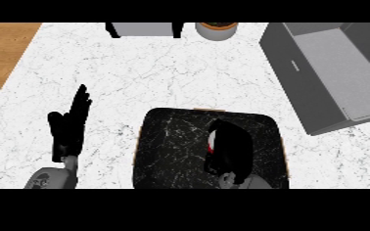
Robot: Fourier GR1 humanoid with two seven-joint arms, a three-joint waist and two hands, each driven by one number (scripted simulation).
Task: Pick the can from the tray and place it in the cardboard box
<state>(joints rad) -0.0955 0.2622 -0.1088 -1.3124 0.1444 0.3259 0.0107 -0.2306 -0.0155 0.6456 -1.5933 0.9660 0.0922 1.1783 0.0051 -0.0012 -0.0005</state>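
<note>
Bright, even light floods the white marble counter [145, 68]; the black speckled tray [173, 147] at its near edge reads very dark.

Two hands are being shown, both finished in plain matt black. The left hand [66, 129] is being seen as a narrow shape with slim, tapering fingers [81, 100] and a shorter, blunt thumb [55, 121]. At its base a short grey wrist piece [70, 162] is being noted, widening into the rounded grey left forearm [52, 180]. A small dark marking [42, 178] is being made out on that forearm; its form cannot be told. The right hand [231, 147] is being seen as a broader, rounded black mass. Only a small grey stub of the right forearm [233, 180] is being shown.
</note>
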